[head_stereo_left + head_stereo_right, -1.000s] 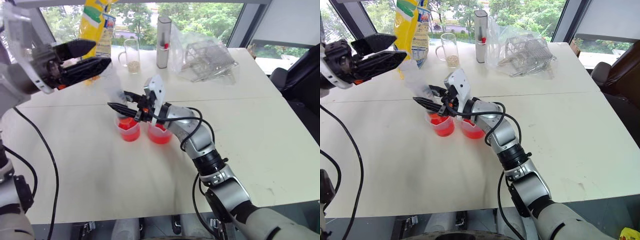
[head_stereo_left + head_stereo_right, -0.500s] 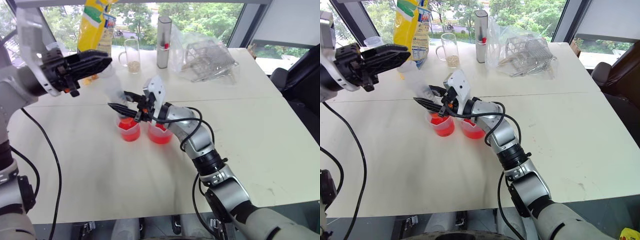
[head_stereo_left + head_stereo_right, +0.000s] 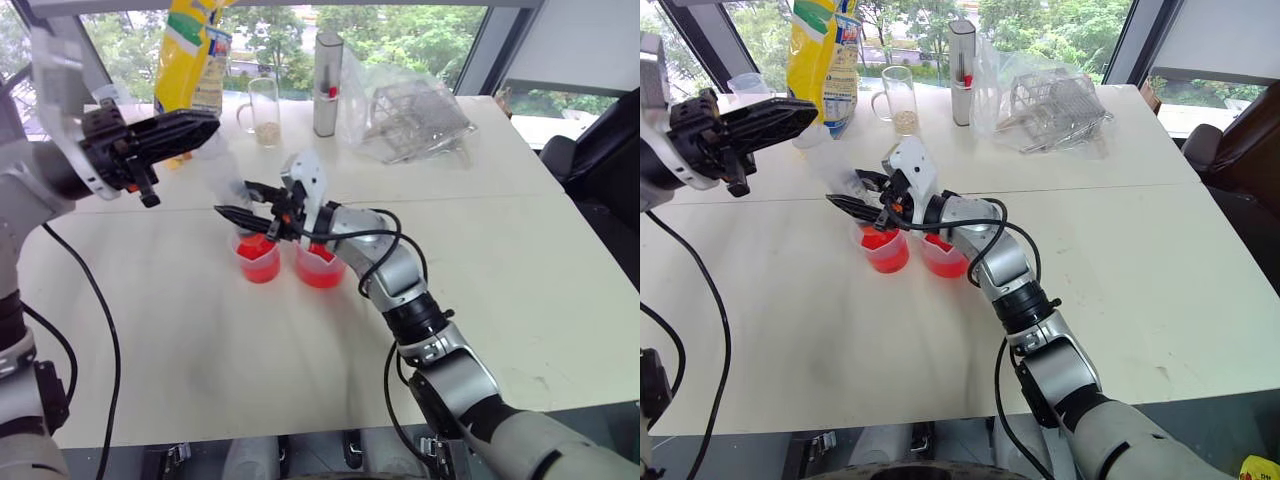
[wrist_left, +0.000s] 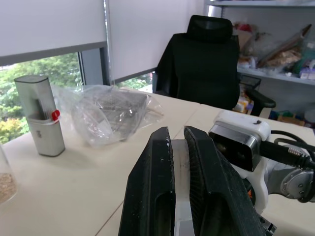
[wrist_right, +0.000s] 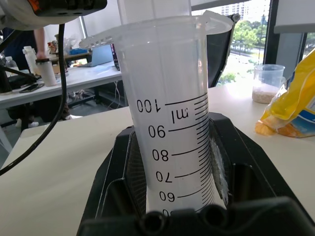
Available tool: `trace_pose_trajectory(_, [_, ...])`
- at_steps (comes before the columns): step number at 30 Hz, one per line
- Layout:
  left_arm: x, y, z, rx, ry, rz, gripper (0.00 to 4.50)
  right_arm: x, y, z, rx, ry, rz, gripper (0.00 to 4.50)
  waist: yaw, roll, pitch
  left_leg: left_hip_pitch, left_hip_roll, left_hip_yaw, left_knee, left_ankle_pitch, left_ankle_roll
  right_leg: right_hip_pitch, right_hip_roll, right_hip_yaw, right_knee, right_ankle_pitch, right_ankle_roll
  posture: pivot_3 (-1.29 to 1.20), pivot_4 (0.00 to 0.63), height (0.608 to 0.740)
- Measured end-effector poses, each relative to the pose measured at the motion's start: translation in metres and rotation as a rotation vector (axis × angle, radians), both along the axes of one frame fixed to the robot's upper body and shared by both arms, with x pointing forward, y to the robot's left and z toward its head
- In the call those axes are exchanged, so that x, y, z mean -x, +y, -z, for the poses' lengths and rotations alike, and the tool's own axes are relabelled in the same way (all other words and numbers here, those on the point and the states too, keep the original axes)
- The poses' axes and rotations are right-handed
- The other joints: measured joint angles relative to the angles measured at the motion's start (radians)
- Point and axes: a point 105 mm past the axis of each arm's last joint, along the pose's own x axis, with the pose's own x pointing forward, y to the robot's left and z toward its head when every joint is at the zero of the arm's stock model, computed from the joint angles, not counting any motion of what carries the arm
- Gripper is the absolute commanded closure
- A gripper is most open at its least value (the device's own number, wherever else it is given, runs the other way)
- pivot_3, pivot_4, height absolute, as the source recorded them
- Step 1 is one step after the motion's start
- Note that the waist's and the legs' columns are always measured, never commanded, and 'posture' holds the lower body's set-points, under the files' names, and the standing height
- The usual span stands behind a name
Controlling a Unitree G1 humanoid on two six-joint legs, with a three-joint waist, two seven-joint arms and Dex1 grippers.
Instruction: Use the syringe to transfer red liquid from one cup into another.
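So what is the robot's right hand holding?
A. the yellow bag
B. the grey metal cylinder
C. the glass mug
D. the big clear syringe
D: the right hand is shut on the big clear syringe, whose see-through barrel with its printed number marks sits between the black fingers, just above the two cups of red liquid.

left gripper (image 4: pixel 178 142) fingers pressed on a pale plunger strip (partly hidden), grey canister (image 4: pixel 40 115) beyond
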Motion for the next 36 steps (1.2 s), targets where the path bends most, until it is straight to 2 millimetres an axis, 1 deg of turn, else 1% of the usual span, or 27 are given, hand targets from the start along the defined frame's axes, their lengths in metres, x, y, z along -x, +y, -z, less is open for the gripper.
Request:
trace_pose_trajectory(13, [-0.004, 0.000, 0.010, -0.003, -0.023, -0.010, 4.48, 0.003, 0.000, -0.009, 0.015, 0.079, -0.014, 3.13, 0.000, 0.000, 0.000, 0.000, 0.000, 0.000, 0.000, 0.000, 0.000, 0.000, 0.000, 0.000, 0.000, 0.000, 0.000, 0.00, 0.150, 0.740])
trace_pose_trajectory(20, [-0.005, -0.002, 0.013, -0.002, -0.028, -0.017, 4.48, 0.003, -0.001, -0.009, 0.021, 0.103, -0.009, 3.13, 0.000, 0.000, 0.000, 0.000, 0.000, 0.000, 0.000, 0.000, 0.000, 0.000, 0.000, 0.000, 0.000, 0.000, 0.000, 0.00, 0.150, 0.740])
trace_pose_trajectory(26, [-0.007, -0.006, 0.007, -0.001, -0.027, -0.013, 4.48, 0.001, -0.003, -0.011, 0.007, 0.107, 0.000, 3.13, 0.000, 0.000, 0.000, 0.000, 0.000, 0.000, 0.000, 0.000, 0.000, 0.000, 0.000, 0.000, 0.000, 0.000, 0.000, 0.00, 0.150, 0.740])
trace_pose_trajectory(30, [-0.012, -0.007, 0.001, 0.043, 0.003, -0.005, 4.48, -0.001, -0.004, -0.012, -0.011, 0.112, 0.014, 3.13, 0.001, 0.000, 0.000, 0.000, 0.000, 0.000, 0.000, 0.000, 0.000, 0.000, 0.000, 0.000, 0.000, 0.000, 0.000, 0.00, 0.150, 0.740])
trace_pose_trajectory(32, [-0.015, -0.007, 0.000, 0.057, 0.020, -0.009, 3.60, -0.001, -0.004, -0.012, -0.017, 0.116, 0.018, 3.13, 0.000, 0.000, 0.000, 0.000, 0.000, 0.000, 0.000, 0.000, 0.000, 0.000, 0.000, 0.000, 0.000, 0.000, 0.000, 0.00, 0.150, 0.740])
trace_pose_trajectory(33, [-0.015, -0.008, 0.001, 0.060, 0.035, -0.003, 3.27, 0.001, -0.002, -0.015, -0.032, 0.112, 0.007, 3.13, -0.001, 0.000, 0.000, 0.000, 0.000, 0.000, 0.000, 0.000, 0.000, 0.000, 0.000, 0.000, 0.000, 0.000, 0.000, 0.00, 0.150, 0.740])
trace_pose_trajectory(36, [-0.014, -0.012, 0.001, 0.090, 0.055, 0.020, 1.84, 0.005, 0.001, -0.016, -0.049, 0.114, -0.014, 3.13, -0.003, 0.000, 0.000, 0.000, 0.000, 0.000, 0.000, 0.000, 0.000, 0.000, 0.000, 0.000, 0.000, 0.000, 0.000, 0.00, 0.150, 0.740])
